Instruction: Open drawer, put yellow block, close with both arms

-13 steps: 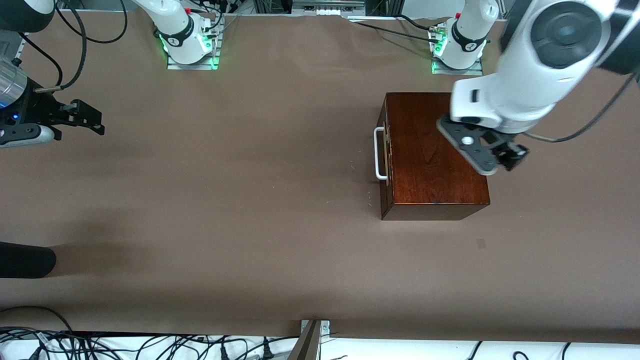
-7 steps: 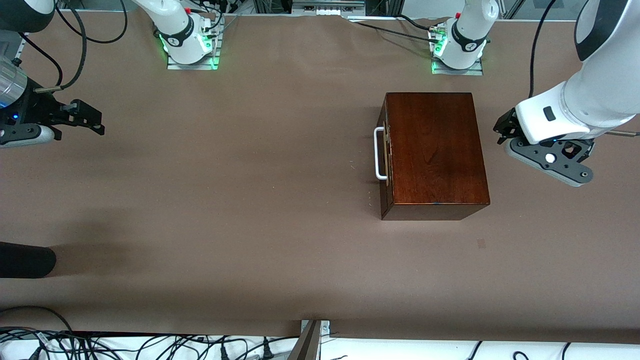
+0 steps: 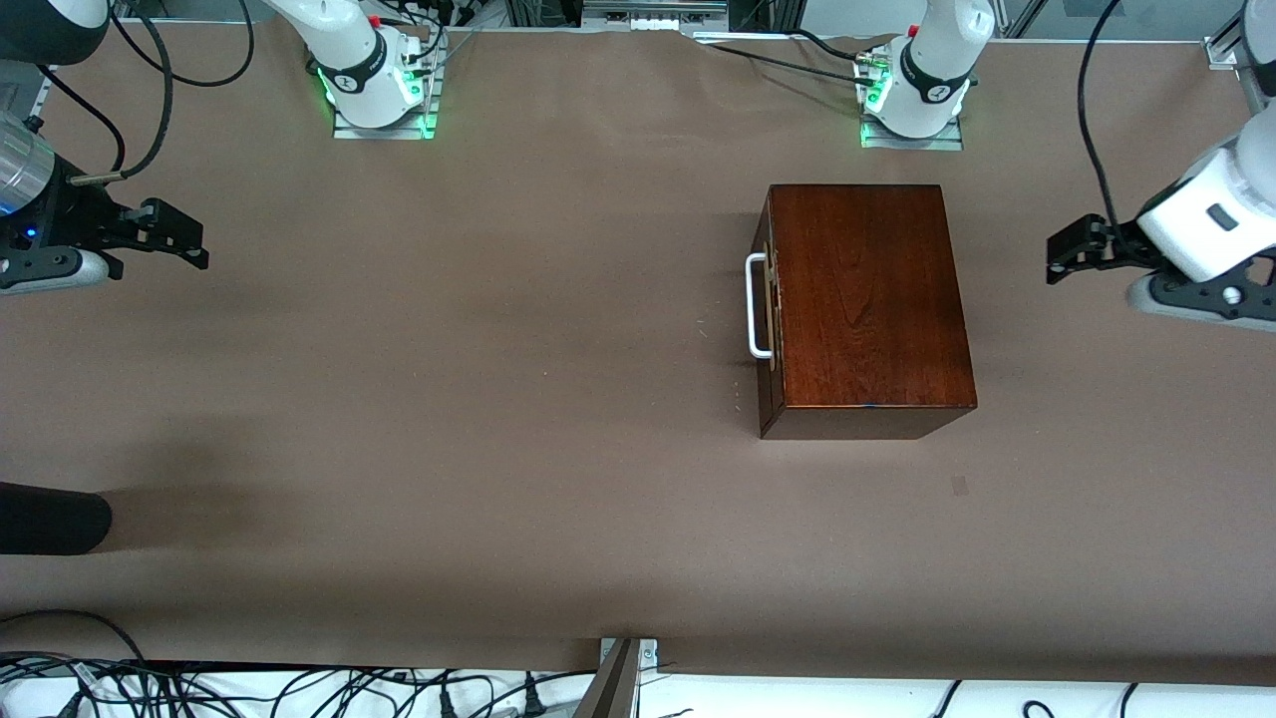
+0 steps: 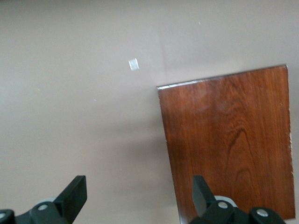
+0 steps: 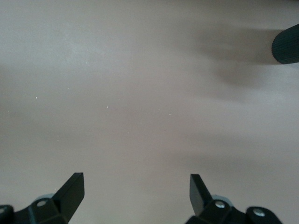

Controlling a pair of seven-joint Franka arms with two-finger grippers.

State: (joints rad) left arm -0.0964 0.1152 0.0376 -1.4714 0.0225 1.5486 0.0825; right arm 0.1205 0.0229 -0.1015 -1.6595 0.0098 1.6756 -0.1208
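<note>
The dark wooden box stands on the table near the left arm's base. The drawer's front is flush with the box, and its white loop handle faces the right arm's end. The yellow block is out of view. My left gripper is open and empty over the table beside the box, toward the left arm's end. In the left wrist view the box top lies past my open left gripper. My right gripper is open and empty, and that arm waits at its end of the table. It shows over bare table in the right wrist view.
A black rounded object pokes in at the table's edge at the right arm's end, nearer the front camera; it also shows in the right wrist view. A small tape mark lies nearer the camera than the box. Cables hang along the front edge.
The left arm has swung from over the box top out toward its own end of the table. The right arm and the box have not moved.
</note>
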